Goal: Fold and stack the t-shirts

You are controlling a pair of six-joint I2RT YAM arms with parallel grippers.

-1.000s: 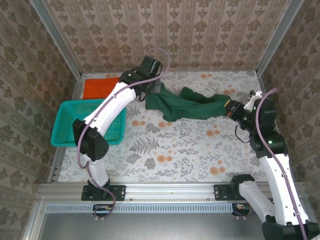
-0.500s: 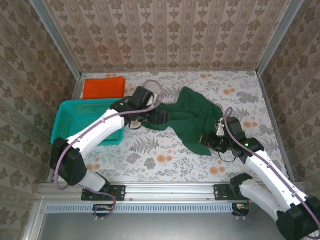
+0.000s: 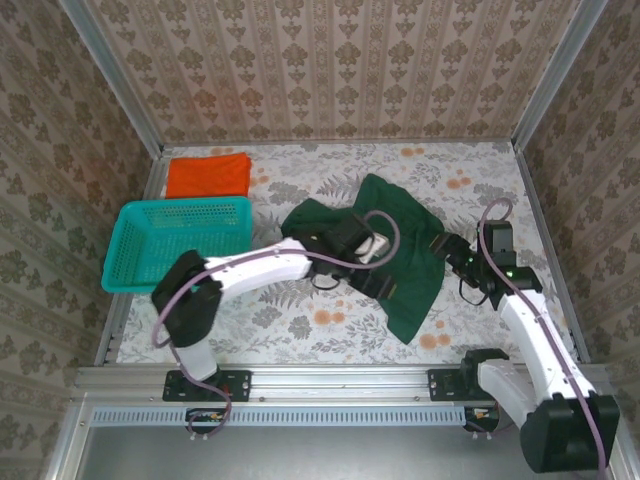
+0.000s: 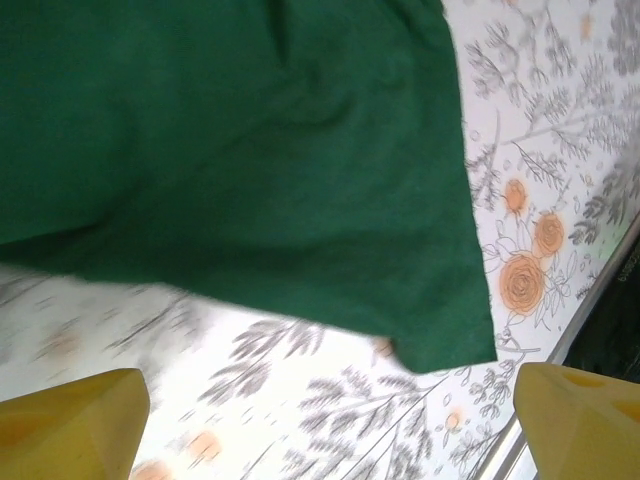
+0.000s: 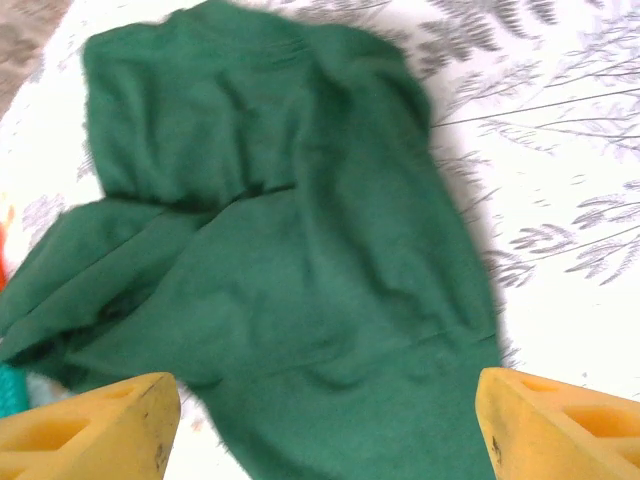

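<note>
With the left gripper [image 4: 320, 425] and right gripper [image 5: 325, 425] both spread wide, holding nothing, over the rumpled dark green cloth t-shirt [image 3: 410, 285] on the floral-patterned table [image 3: 300, 312], well apart from the bright orange cloth t-shirt [image 3: 207, 175], we feared pinching 2 bunched layers.

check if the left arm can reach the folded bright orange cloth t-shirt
Probably yes: the orange t-shirt lies uncovered behind the teal plastic mesh basket, and the left gripper is open and empty near the dark green cloth t-shirt.
</note>
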